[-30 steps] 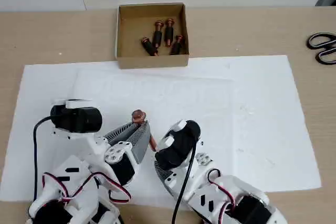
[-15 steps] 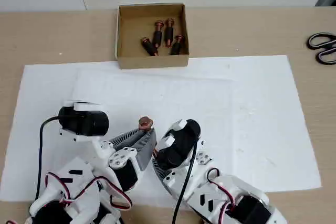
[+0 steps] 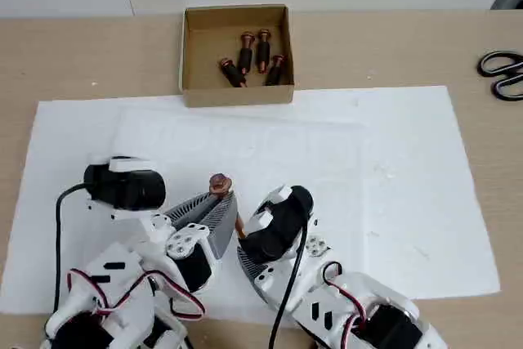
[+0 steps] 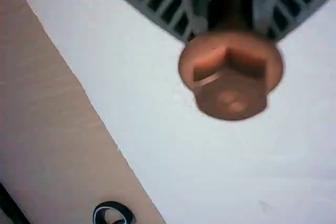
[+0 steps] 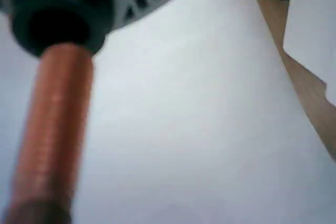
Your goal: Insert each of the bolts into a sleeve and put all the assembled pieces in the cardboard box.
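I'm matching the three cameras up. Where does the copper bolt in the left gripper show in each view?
High view: the copper bolt is held by the left gripper, low and centre-left.
Left wrist view: its hex head faces the camera, between the grey fingers.
Right wrist view: its threaded shaft runs out of the black sleeve.
Shared landmark: the white paper sheet under it.

You've got a copper bolt (image 4: 229, 74), a black sleeve (image 5: 58, 22), and the left tool (image 4: 231, 19) in grey with a slotted grille pattern. The sheet (image 3: 368, 169) is plain white, the surface (image 3: 82, 55) tan wood-grain, the cardboard box (image 3: 189, 46) brown, its pieces (image 3: 245, 53) copper and black, the scissors (image 3: 502, 73) black.
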Robot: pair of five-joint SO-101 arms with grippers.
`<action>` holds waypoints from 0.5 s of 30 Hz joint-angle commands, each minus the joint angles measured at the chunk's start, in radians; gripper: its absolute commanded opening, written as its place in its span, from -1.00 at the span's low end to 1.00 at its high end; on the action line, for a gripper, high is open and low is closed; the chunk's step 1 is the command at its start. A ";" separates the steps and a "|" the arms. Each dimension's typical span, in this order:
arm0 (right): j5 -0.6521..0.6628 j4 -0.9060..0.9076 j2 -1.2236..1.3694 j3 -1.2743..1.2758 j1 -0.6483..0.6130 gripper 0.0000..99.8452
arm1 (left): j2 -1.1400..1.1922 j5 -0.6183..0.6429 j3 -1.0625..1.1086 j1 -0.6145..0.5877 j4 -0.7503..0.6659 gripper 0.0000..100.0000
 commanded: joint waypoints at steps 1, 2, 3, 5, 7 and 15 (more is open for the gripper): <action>-0.003 -0.025 -0.007 -0.008 0.007 -0.99 | -0.005 -0.008 0.012 -0.006 -0.031 -0.99; -0.003 -0.025 -0.007 -0.008 0.007 -0.99 | -0.005 -0.006 0.016 -0.006 -0.031 -0.99; -0.003 -0.027 -0.007 -0.008 0.007 -0.99 | -0.005 -0.002 0.021 -0.005 -0.032 -0.99; -0.003 -0.027 -0.007 -0.008 0.007 -0.99 | -0.005 0.015 0.024 -0.005 -0.031 -0.99; -0.003 -0.027 -0.007 -0.008 0.007 -0.99 | -0.005 0.023 0.036 0.014 -0.029 -0.99; -0.003 -0.033 -0.007 -0.009 0.004 -0.99 | -0.006 0.041 0.054 0.038 -0.029 -0.99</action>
